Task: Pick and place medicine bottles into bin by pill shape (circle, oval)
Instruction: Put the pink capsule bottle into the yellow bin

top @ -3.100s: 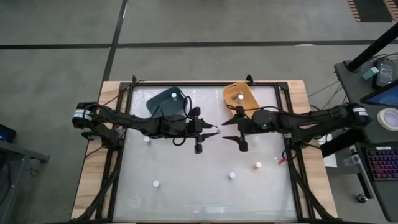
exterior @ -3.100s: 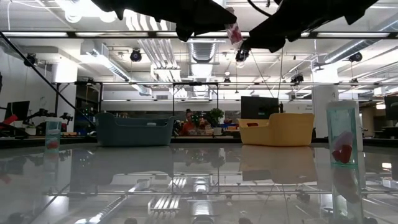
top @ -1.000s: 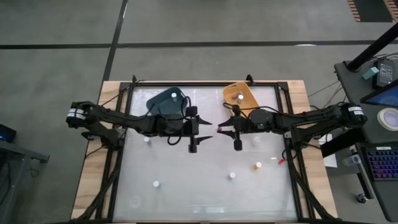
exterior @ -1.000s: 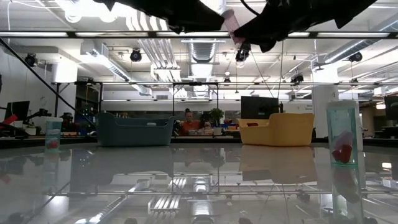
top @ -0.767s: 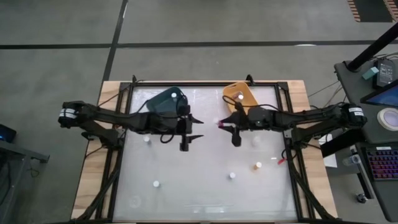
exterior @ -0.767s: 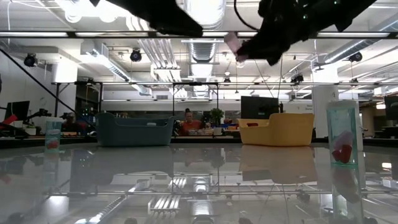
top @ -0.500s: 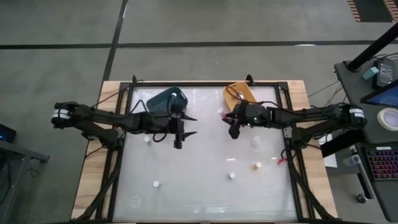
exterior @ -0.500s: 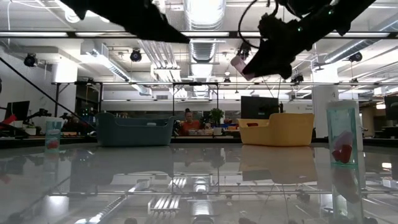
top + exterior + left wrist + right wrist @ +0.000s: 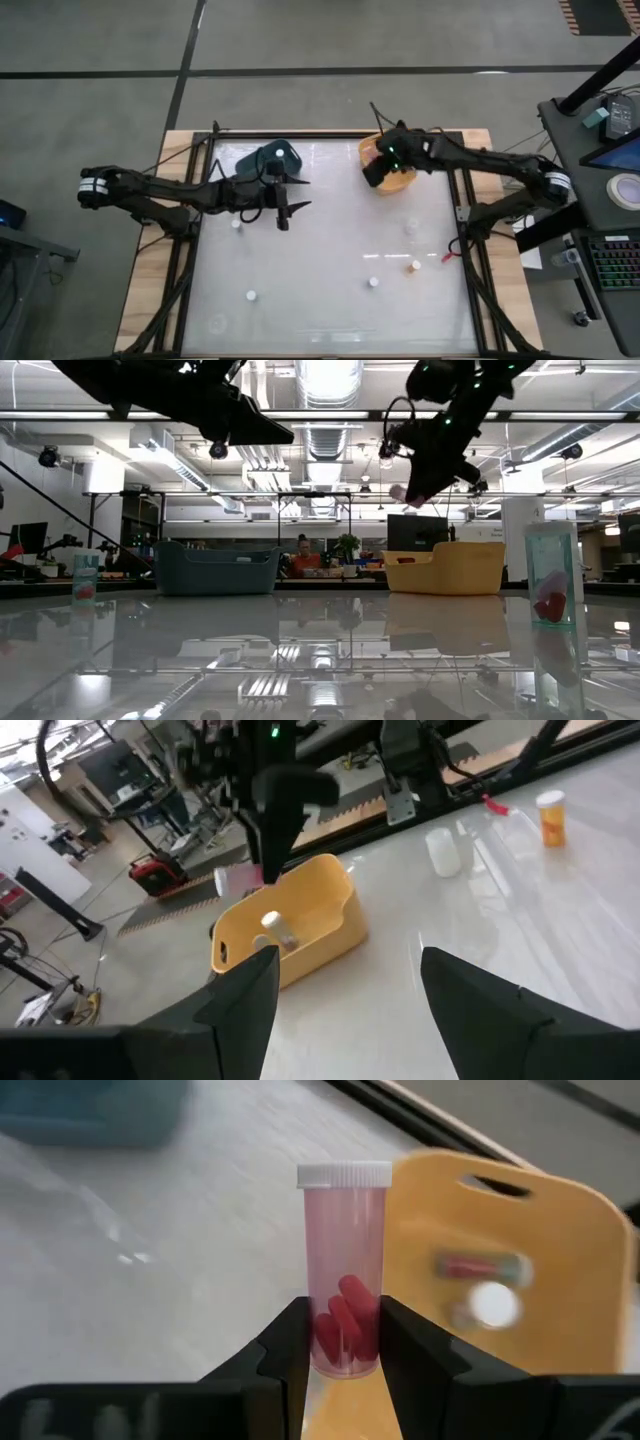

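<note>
A pink-tinted medicine bottle (image 9: 343,1270) with a white cap and red pills inside is in my right gripper (image 9: 343,1365), which is shut on it above the near left rim of the yellow bin (image 9: 392,152). Another bottle (image 9: 277,928) lies inside that bin. My left gripper (image 9: 293,193) hangs open and holds nothing, just right of the teal bin (image 9: 262,165), where a white cap (image 9: 281,156) shows. More bottles stand upright on the table (image 9: 236,224), (image 9: 251,296), (image 9: 373,282), plus an orange one (image 9: 415,266). My right gripper pinches the bottle's lower body (image 9: 343,1342) between its two fingers, one on each side. The bottle points out past the fingertips, cap end farthest from the wrist. It is lifted clear and tilted in the low view (image 9: 398,493), high above the yellow bin.
A clear bottle (image 9: 411,226) stands right of centre and a small red scrap (image 9: 452,256) lies near the right frame rail. Both bins sit at the table's far edge. The glossy middle of the table (image 9: 330,250) lies between the arms. A person shows far off in the room.
My right gripper has carried the pink bottle from the table's middle toward the far edge, turning as it went, and now stands over the yellow bin. My left gripper has drawn back toward the table's left, to beside the teal bin, having opened to let go of the bottle.
</note>
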